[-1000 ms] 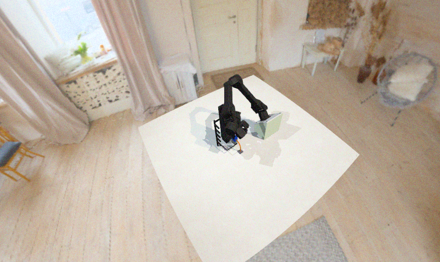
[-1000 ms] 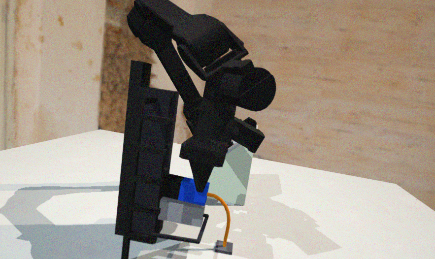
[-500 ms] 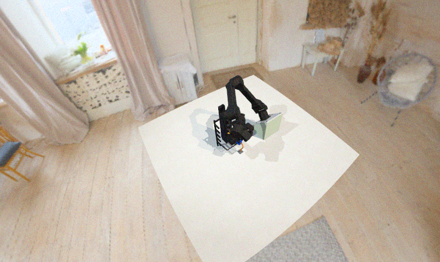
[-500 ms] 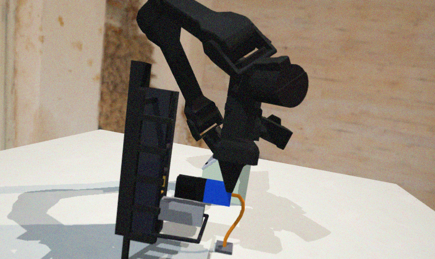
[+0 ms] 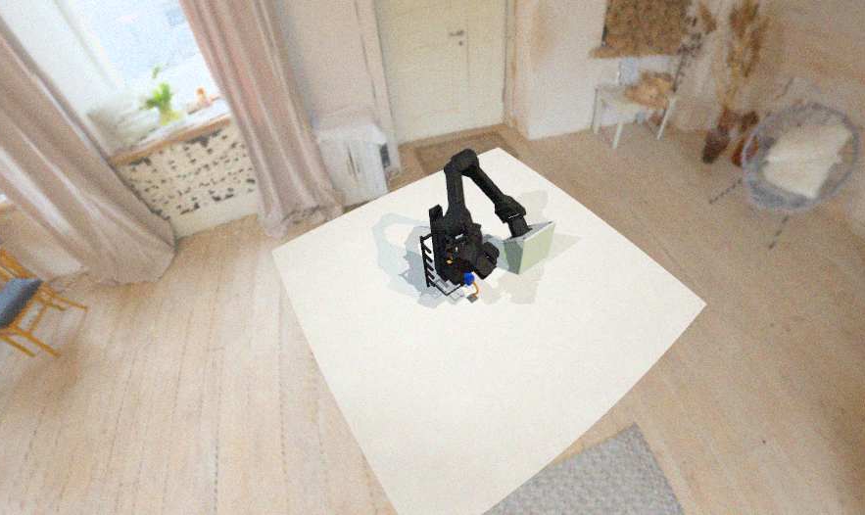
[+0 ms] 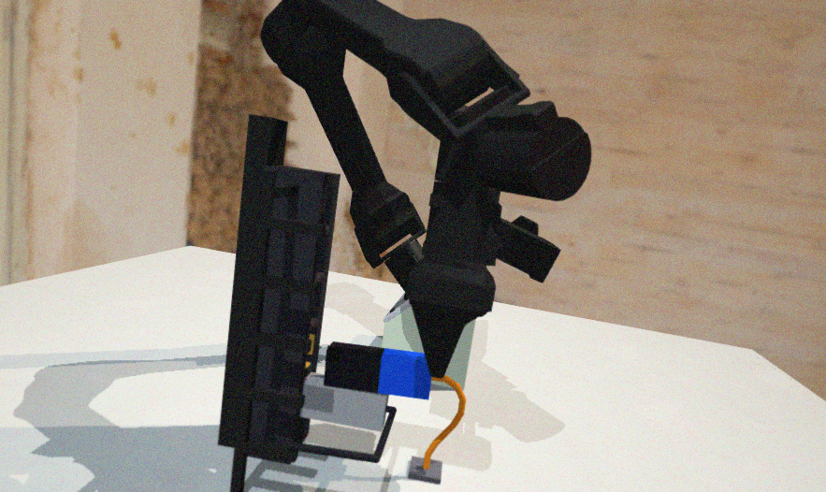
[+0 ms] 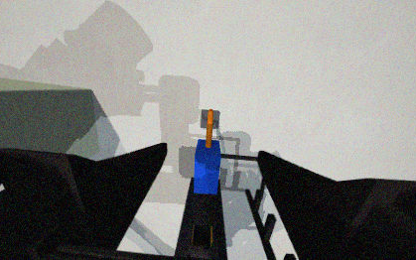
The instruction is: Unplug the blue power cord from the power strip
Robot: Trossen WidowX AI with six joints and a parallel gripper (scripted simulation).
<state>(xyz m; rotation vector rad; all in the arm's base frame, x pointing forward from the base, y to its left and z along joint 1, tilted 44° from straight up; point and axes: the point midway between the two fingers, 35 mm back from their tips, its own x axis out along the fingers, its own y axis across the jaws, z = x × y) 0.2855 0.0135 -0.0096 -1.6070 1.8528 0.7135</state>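
Note:
The blue plug (image 5: 468, 278) (image 6: 403, 372) (image 7: 207, 171) has a black front part, which stands just clear of the upright black power strip (image 6: 239, 305) in the exterior view. It is level above a light grey block (image 6: 355, 403); whether it touches the block is unclear. A socket with orange edges shows on the strip face. The orange cord (image 6: 462, 403) (image 7: 209, 130) curves from the plug's back down to a small grey base (image 6: 425, 470) (image 7: 205, 119). My gripper (image 6: 438, 373) (image 7: 212, 151) is open, its fingertips on either side of the plug's rear end, with gaps on both sides in the wrist view.
A pale green box (image 5: 530, 251) (image 7: 32, 114) stands beside the arm on the white table (image 5: 486, 384). A thin black wire frame (image 6: 386, 437) (image 7: 239, 157) juts out from the strip's foot, below the plug.

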